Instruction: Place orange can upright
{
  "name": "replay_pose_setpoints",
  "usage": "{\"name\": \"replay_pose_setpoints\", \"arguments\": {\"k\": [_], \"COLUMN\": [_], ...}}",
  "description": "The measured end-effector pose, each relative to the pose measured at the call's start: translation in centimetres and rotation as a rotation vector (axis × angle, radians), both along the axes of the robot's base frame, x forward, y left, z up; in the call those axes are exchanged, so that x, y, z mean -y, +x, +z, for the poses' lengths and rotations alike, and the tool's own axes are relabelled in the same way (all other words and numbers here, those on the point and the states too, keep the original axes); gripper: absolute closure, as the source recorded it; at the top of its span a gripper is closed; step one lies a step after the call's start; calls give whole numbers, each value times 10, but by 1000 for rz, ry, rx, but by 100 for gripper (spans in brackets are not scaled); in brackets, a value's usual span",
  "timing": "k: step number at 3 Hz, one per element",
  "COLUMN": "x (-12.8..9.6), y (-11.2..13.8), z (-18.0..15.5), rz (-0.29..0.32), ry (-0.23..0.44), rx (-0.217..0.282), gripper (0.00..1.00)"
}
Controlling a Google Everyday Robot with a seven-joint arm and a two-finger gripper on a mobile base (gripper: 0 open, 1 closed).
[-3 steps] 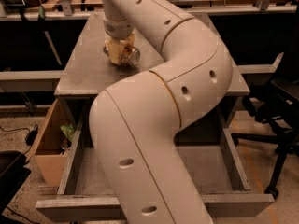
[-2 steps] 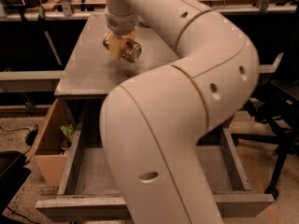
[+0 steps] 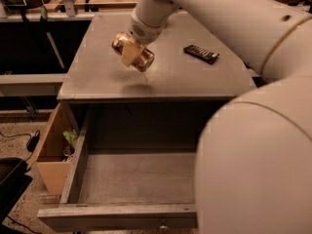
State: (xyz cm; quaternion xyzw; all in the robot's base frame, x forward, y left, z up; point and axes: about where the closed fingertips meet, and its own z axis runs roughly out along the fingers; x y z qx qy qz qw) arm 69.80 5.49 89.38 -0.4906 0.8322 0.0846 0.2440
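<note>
The orange can is orange-bronze with shiny ends and is held lying tilted, well above the grey tabletop. My gripper hangs from the big white arm at the upper middle and is shut on the can, with one pale finger across its side. The can's shadow falls on the tabletop just below it.
A flat black remote lies on the tabletop to the right of the can. An open grey drawer juts out below the table's front edge. A cardboard box stands at the lower left. My white arm fills the right side.
The gripper has carried the can forward and higher over the tabletop, and the arm has swung to the right. The remote has come into view.
</note>
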Motion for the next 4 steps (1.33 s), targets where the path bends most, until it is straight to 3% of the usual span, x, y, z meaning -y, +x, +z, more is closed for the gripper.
{"name": "replay_pose_setpoints", "arguments": {"k": [1,2,3,4], "x": [-6,-9,-11,-14], "y": [-1,4,10,15], "z": [3,22,32,28], "rz": [87,170,275,375], "ry": [210,367,513,618], "rx": [74,163,221,266], "gripper": [100,100,100,100]}}
